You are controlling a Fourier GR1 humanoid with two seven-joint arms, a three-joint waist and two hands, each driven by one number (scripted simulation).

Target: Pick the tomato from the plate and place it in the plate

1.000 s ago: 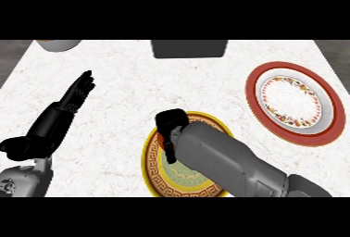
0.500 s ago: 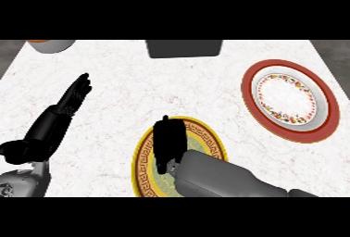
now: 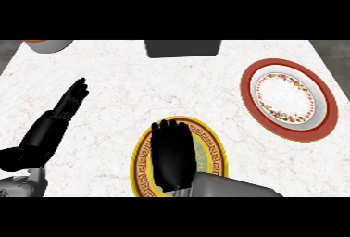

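The right hand (image 3: 172, 155) lies flat, fingers straight, over the yellow-rimmed plate (image 3: 213, 141).

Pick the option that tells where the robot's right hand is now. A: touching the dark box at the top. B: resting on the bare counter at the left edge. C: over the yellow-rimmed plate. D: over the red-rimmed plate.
C: the right hand lies with straight fingers over the yellow-rimmed plate, well apart from the red-rimmed plate at the right.

The right hand (image 3: 172, 155) lies flat with fingers straight, the left hand (image 3: 58, 118) rests open at left.
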